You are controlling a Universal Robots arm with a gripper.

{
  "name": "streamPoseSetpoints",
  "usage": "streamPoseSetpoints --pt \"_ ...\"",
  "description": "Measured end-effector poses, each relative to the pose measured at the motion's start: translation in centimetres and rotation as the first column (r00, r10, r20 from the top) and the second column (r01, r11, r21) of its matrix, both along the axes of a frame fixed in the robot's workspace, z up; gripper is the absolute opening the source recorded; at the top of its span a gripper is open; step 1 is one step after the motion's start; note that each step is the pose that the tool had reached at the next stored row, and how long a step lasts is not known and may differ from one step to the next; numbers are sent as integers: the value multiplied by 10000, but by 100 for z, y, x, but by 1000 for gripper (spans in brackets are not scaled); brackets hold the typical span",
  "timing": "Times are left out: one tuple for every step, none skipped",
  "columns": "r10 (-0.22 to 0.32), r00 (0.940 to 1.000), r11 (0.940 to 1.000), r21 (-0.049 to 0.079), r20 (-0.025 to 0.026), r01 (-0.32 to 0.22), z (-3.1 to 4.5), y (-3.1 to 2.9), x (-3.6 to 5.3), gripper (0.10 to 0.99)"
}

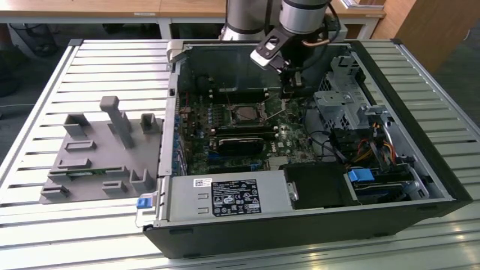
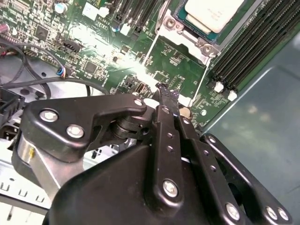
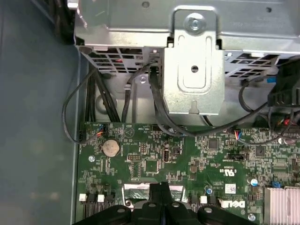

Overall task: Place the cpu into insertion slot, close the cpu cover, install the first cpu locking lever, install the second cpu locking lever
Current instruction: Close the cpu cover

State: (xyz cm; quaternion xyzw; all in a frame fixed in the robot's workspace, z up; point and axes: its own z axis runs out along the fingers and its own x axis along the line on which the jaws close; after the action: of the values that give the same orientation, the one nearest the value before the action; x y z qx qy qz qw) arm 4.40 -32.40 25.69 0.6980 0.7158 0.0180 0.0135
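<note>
open desktop computer case (image 1: 442,185) lying on its side on a slatted metal table (image 1: 112,67), seen from above, so the green motherboard (image 1: 197,152) faces up and the arm can reach in.

the cpu (image 2: 213,13), a pale silver-tan square, sits in the insertion slot (image 1: 246,114) near the middle of the board. in the second wrist view the silvery cpu cover (image 2: 180,29) appears to lie flat around the chip, so the seating step looks done. two thin wire locking levers, one (image 2: 151,49) and another (image 2: 202,82), run out from the socket's corners toward the gripper. whether either is latched cannot be told.

the gripper (image 1: 291,84) hangs inside the case on the far side of the socket, toward the exterior view's right. it tilts down at the board beside the lever ends, likely so it can work them. in the second wrist view its black fingers (image 2: 164,122) are drawn tight together, and nothing can be seen between them. the tips hover just above the board, apart from the chip.

long black memory slots (image 2: 253,51) flank the socket. a metal drive cage (image 3: 194,61) with black cables stands at the exterior view's right, and a round coin battery (image 3: 111,147) sits on the board. a grey fixture tray (image 1: 90,157) lies on the table at the exterior view's left, right beside the case.
</note>
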Motion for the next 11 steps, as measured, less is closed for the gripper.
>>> streamPoseSetpoints --pt "48 10000 10000 0 -2 -48 -6 2 4 106" --pt "62 10000 10000 0 -8 -62 -12 7 12 106" --pt "64 10000 10000 -2 -20 -64 -17 14 21 106" --pt "63 10000 10000 -1 -30 -63 -24 23 29 106" --pt "63 10000 10000 0 -39 -63 -30 33 38 106" --pt "63 10000 10000 1 -53 -63 -36 42 51 106" --pt "63 10000 10000 2 -68 -63 -43 49 66 106" --pt "63 9999 10000 2 -85 -63 -48 54 77 106" --pt "63 9999 10000 2 -102 -63 -55 61 86 106" --pt "64 9999 10000 2 -116 -64 -63 67 93 106" --pt "60 9999 10000 -1 -127 -60 -69 72 99 106"
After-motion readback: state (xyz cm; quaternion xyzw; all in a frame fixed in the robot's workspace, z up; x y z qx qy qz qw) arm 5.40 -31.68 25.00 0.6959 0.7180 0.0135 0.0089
